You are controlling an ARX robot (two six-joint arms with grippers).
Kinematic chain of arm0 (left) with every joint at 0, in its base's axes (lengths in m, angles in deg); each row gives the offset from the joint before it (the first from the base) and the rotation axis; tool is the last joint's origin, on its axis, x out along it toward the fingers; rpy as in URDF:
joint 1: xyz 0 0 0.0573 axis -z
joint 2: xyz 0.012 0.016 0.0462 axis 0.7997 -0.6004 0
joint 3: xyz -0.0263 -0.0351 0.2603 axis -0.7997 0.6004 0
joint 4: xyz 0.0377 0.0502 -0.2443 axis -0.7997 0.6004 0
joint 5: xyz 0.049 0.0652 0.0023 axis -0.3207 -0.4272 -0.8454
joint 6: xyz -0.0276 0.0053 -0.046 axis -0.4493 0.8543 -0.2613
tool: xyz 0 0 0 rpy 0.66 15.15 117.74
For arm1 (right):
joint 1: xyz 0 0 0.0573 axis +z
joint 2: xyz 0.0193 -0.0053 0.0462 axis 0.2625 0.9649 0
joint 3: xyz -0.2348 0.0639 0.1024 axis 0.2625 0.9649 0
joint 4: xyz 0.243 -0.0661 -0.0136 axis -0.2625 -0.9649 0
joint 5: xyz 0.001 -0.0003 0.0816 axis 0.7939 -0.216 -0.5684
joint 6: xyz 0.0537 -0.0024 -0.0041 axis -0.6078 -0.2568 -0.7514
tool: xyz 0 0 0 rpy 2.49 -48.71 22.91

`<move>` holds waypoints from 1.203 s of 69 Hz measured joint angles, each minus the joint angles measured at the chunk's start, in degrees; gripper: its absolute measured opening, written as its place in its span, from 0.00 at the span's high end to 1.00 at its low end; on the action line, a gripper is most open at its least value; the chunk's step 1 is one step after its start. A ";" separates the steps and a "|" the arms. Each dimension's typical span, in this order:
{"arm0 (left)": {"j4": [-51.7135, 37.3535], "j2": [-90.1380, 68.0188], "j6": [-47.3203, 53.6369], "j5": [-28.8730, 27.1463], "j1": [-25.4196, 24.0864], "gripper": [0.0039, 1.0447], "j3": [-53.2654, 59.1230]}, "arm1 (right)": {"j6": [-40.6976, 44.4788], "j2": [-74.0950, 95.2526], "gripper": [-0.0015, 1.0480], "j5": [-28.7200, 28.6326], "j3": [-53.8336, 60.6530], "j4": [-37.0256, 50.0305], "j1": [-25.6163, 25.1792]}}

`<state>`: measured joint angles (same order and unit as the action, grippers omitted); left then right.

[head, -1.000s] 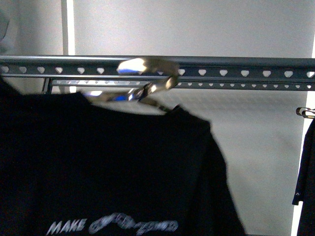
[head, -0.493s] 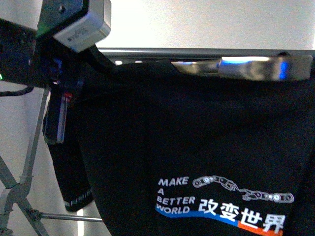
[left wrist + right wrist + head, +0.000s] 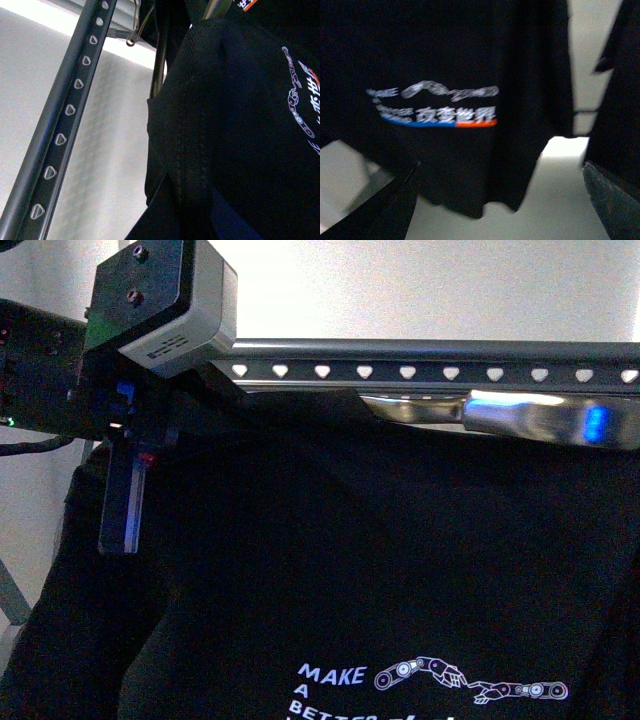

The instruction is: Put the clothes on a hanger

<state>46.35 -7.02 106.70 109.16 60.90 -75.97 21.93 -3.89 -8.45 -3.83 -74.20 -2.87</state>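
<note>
The clothes, a black T-shirt (image 3: 380,570) printed "MAKE A BETTER", fill the front view and hang just below the hanger's dark grey top bar (image 3: 430,372) with its heart-shaped holes. My left gripper (image 3: 150,470) is at the shirt's upper left, shut on the fabric. In the left wrist view it (image 3: 187,220) pinches a stitched seam of the shirt (image 3: 190,130), with the bar (image 3: 65,130) beside it. My right gripper (image 3: 500,210) is open and empty, lower down in front of the shirt's print (image 3: 432,107).
A shiny chrome piece (image 3: 530,415) lies along the shirt's top edge under the bar. Another black garment (image 3: 620,90) hangs to the right of the shirt. A metal clip (image 3: 134,37) hangs further along the rack. A pale wall is behind.
The left arm has come into the front view holding the shirt. Since half a second ago the print sits lower in view and the bar's heart holes show.
</note>
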 joint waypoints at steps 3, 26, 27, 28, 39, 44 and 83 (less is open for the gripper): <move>0.00 0.00 0.02 0.13 0.13 0.96 0.00 | -0.55 5.18 0.07 -4.52 -3.19 2.58 -4.31; -0.07 0.00 0.07 0.13 -0.11 0.96 0.02 | 37.05 35.39 0.07 -2.32 -29.18 24.06 -0.55; -0.07 0.00 0.04 0.15 -0.04 0.96 0.02 | 39.98 36.09 0.07 -2.60 -29.94 24.06 -0.04; -0.07 0.00 0.04 0.17 0.07 0.96 0.02 | 43.76 37.38 0.07 -3.17 -31.41 23.91 0.90; -0.07 0.00 0.04 0.46 0.20 0.96 0.02 | 69.59 44.41 0.07 -6.71 -39.63 18.53 6.49; -0.07 0.00 0.07 0.46 0.15 0.96 0.02 | 80.15 46.73 0.07 -7.52 -42.45 14.99 8.33; -0.07 0.00 0.07 0.17 0.09 0.96 0.02 | 92.74 64.98 0.12 3.93 -58.05 8.28 18.67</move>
<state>46.29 -7.02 106.77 109.34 60.98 -75.95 114.66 61.09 -4.52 -61.88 -65.91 15.80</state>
